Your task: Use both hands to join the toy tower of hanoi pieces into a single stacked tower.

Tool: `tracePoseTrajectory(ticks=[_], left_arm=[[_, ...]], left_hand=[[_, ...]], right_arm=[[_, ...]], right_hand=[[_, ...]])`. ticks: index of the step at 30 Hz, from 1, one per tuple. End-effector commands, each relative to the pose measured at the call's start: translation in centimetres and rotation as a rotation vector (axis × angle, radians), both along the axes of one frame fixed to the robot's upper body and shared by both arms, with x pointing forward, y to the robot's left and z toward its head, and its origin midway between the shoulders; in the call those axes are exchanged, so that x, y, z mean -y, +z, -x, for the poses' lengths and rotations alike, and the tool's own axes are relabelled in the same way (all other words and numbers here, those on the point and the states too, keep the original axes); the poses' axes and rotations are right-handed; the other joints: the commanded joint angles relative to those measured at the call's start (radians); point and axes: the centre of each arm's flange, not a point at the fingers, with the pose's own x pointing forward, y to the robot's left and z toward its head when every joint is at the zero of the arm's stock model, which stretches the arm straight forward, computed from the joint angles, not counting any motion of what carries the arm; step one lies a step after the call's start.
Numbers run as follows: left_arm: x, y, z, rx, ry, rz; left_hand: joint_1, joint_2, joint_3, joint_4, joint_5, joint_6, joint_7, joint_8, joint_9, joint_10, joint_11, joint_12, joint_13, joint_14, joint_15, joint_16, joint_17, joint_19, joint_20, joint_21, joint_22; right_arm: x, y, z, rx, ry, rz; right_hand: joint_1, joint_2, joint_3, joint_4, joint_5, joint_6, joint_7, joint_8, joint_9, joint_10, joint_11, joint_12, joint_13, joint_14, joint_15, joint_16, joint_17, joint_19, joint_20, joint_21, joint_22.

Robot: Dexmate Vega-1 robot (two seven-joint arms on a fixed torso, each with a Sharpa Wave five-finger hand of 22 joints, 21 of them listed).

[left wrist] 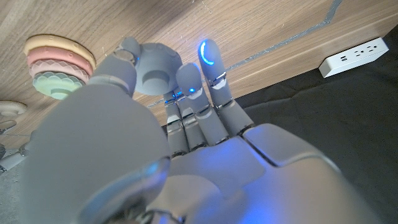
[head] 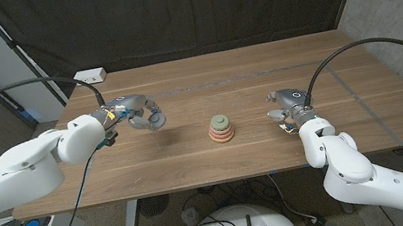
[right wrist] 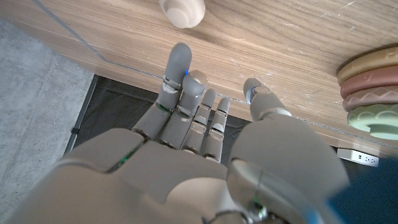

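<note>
At the near right, the right hand point(head: 287, 106) was seen with fingers spread, nothing held, and a cream piece point(right wrist: 181, 11) just beyond them. The stacked tower point(head: 221, 129) was set mid-table. Farther left, a grey piece point(left wrist: 155, 70) was pinched by the left hand point(head: 142, 117); the tower could be toppled if the piece were lowered off-centre.

My hands point(head: 141, 115) are grey. The tower point(head: 222, 128) has a green ring on top, then pink, red and yellow rings. The table point(head: 194, 164) is brown wood.
</note>
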Motion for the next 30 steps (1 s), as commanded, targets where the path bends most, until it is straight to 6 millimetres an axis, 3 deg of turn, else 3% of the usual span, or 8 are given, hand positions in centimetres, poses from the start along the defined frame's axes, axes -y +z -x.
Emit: tracePoseTrajectory(ticks=[1,30], left_arm=[[0.6,0.1,0.0,0.011,-0.034,0.0],[3.9,0.5,-0.8,0.017,-0.147,-0.046]], left_hand=[[0.011,0.013,0.019,0.01,0.003,0.017,-0.005,0.002,0.022,0.101,-0.094,0.006,0.09,0.01,-0.015,0.0,0.005,0.011,-0.123,0.007,0.005],[0.016,0.012,0.02,0.01,0.001,0.024,-0.005,-0.01,0.031,0.11,-0.096,-0.011,0.101,0.009,-0.015,-0.01,0.011,0.009,-0.123,0.009,0.006]], right_arm=[[0.2,0.0,0.1,0.001,-0.01,-0.006],[0.3,-0.3,0.6,0.006,-0.02,-0.018]], right_hand=[[-0.006,-0.004,0.005,-0.001,0.006,0.003,0.002,-0.003,0.002,0.005,0.004,0.0,0.003,0.009,-0.067,0.002,0.006,0.004,-0.11,-0.001,0.003],[-0.006,-0.003,0.007,-0.001,0.009,0.003,0.003,-0.006,0.004,0.012,0.002,-0.001,0.003,0.006,-0.067,0.0,0.005,0.004,-0.11,-0.001,0.003]])
